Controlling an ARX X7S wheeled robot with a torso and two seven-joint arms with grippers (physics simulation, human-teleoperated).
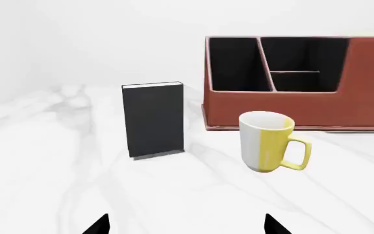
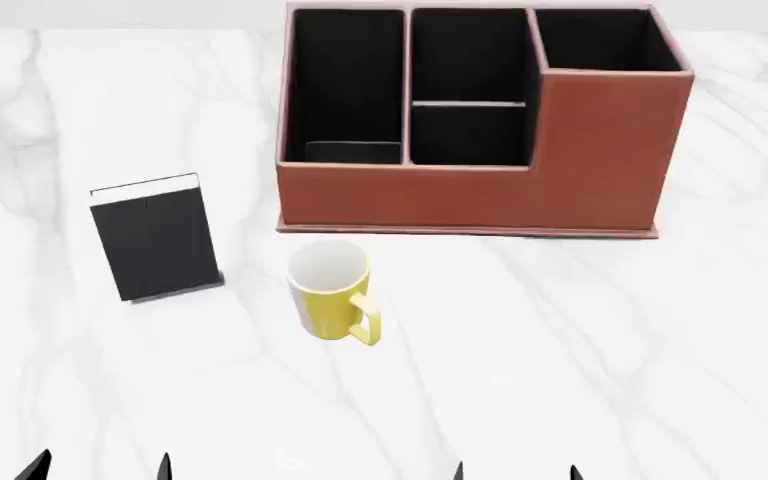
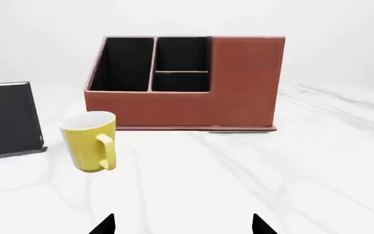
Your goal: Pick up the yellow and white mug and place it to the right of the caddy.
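**A:** Start closest. What are the claws doing?

**B:** Only fingertips show at the near edge. The left gripper point(image 2: 100, 468) and the right gripper point(image 2: 515, 472) each have two dark tips set well apart with nothing between them, so both stand wide and empty. Neither touches anything.

**A:** So which step is this?

**B:** I judge it the very start: the reach has not begun, nothing is lifted.

**A:** Where is the mug?

**B:** The mug point(image 2: 332, 291) stands upright on the table point(image 2: 598, 350), out ahead of the grippers and between their lines, just in front of the caddy's left half and clear of it. Its handle points toward the robot and a little to the right.

**A:** And the next move?

**B:** As I see it, the right arm suits: come forward, close across the body or rim while keeping off the handle, lift, then carry it rightward past the caddy's front corner. The bare marble to the right of the caddy looks open for setting down.

**A:** Count things, near to far.

**B:** Two grippers. One mug. One black slab point(image 2: 155, 239), upright, left of the mug and apart from it. One caddy point(image 2: 598, 150) farthest back, with four black-lined compartments.
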